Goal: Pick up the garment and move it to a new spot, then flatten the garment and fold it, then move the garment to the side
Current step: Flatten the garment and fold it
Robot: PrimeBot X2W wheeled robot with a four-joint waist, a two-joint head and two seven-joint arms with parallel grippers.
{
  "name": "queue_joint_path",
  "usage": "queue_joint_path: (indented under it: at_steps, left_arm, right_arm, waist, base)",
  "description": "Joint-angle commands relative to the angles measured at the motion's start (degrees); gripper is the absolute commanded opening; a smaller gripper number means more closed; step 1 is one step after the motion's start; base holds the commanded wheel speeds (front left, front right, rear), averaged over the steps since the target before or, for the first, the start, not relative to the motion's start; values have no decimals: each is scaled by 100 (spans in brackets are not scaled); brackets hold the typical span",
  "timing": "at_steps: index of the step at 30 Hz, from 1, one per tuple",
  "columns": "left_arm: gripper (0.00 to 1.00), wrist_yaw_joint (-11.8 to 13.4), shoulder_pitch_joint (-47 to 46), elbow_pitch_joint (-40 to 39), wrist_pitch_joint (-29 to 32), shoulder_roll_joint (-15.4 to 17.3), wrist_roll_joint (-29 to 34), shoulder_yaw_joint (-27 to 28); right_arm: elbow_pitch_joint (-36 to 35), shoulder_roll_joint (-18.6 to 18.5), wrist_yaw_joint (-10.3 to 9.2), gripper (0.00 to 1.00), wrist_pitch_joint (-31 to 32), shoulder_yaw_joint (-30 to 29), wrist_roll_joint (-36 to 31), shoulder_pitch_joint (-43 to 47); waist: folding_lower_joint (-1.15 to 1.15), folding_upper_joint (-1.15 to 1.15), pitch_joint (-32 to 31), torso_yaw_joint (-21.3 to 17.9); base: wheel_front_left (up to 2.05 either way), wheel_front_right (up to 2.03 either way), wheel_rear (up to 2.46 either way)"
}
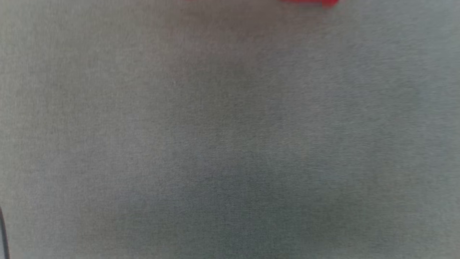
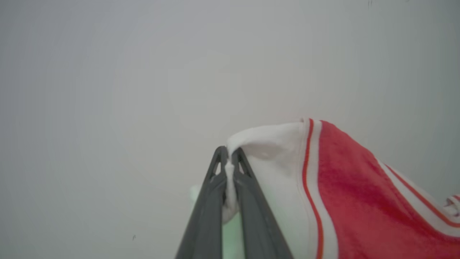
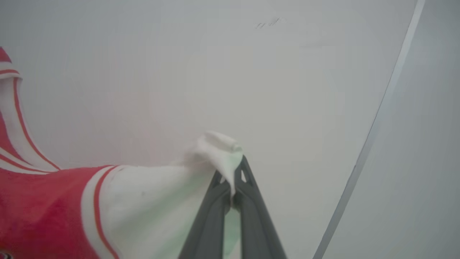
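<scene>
Sleeves are the handholds at this moment: the left gripper (image 2: 229, 154) is clamped shut on a bunched fold of one white sleeve of the small red short-sleeved jersey (image 2: 354, 201) with red-and-white stripe trim, and the right gripper (image 3: 231, 172) is pinched closed on the other white sleeve. The red body stretches sideways from each gripper toward the other, so the garment hangs spread between the two, apparently lifted off the plain grey desk (image 1: 230, 144). In the head view a sliver of red shows at the top edge. I judge this to be the first step, carrying the jersey to a new spot. The next move calls for both arms travelling together at even spacing so neither sleeve slips. The hem should then go down first, so the cloth lands flat and ready for smoothing.
</scene>
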Motion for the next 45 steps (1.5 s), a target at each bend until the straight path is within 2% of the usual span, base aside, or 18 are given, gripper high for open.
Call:
queue_joint_path:
  at_steps: [1, 4, 8, 9, 13, 17, 21, 25, 31, 33, 35, 40, 43, 45]
  left_arm:
    - [0, -60, 20, 65, -83, -61, 40, 20]
    - [0, -166, 351, 261, -145, -96, -15, 48]
    - [0, -483, 839, 545, -169, -135, -145, 4]
    - [0, -483, 839, 545, -169, -135, -145, 4]
    - [0, -968, 1568, 964, 88, -230, -362, -154]
    - [0, -1339, 2277, 1170, 626, -299, -621, -284]
    - [0, -1528, 3099, 1096, 1205, -278, -901, -407]
    - [0, -1596, 3930, 760, 1800, -130, -1231, -518]
    - [0, -1627, 5485, -556, 2616, 450, -1715, -762]
    - [0, -1490, 6011, -1150, 2827, 709, -1844, -741]
    - [0, -1243, 6561, -1773, 3047, 973, -1994, -703]
    - [0, -404, 7748, -3234, 3441, 1628, -2165, -598]
    - [0, 105, 8334, -3924, 3680, 1883, -2337, -521]
    - [0, 351, 8656, -4318, 3792, 1944, -2502, -473]
  right_arm:
    - [-171, 19, -1, 0, -32, -15, -173, 162]
    - [-158, 21, -1, 0, -30, 109, -206, 522]
    - [89, -100, -2, 0, -31, 514, 116, 1064]
    - [89, -100, -2, 0, -31, 514, 116, 1064]
    - [468, -52, -2, 0, 18, 955, 1019, 1655]
    - [415, -160, -2, 0, 523, 1483, 2158, 2300]
    - [-146, -516, -2, 0, 1044, 2060, 3129, 3022]
    - [-835, -979, 0, 0, 1409, 2538, 3820, 3731]
    - [-1984, -1906, -4, 0, 1739, 3236, 4437, 4730]
    - [-2283, -2222, -3, 0, 1680, 3404, 4444, 5008]
    - [-2513, -2513, -3, 0, 1640, 3548, 4498, 5303]
    - [-2868, -3090, -2, 0, 1736, 3871, 4598, 5945]
    - [-3058, -3342, -3, 0, 1890, 4057, 4770, 6259]
    - [-3166, -3460, -3, 0, 2016, 4185, 4927, 6468]
  waist:
    - [0, 0, 185, 171]
    - [0, 0, 170, 259]
    - [0, 0, 15, 351]
    - [0, 0, 15, 351]
    - [0, 0, -251, 402]
    - [0, 0, -555, 444]
    - [0, 0, -859, 488]
    - [0, 0, -1142, 512]
    - [0, 0, -1506, 510]
    - [0, 0, -1580, 528]
    - [0, 0, -1631, 544]
    - [0, 0, -1685, 553]
    - [0, 0, -1691, 539]
    - [0, 0, -1684, 525]
  base:
    - [0, 0, 0]
    - [0, 0, 0]
    - [0, 0, 0]
    - [0, 0, 0]
    - [0, 0, 0]
    - [0, 0, 0]
    - [0, 0, 0]
    - [0, 0, 0]
    - [0, 0, 0]
    - [0, 0, 0]
    - [0, 0, 0]
    - [0, 0, 0]
    - [0, 0, 0]
    - [0, 0, 0]
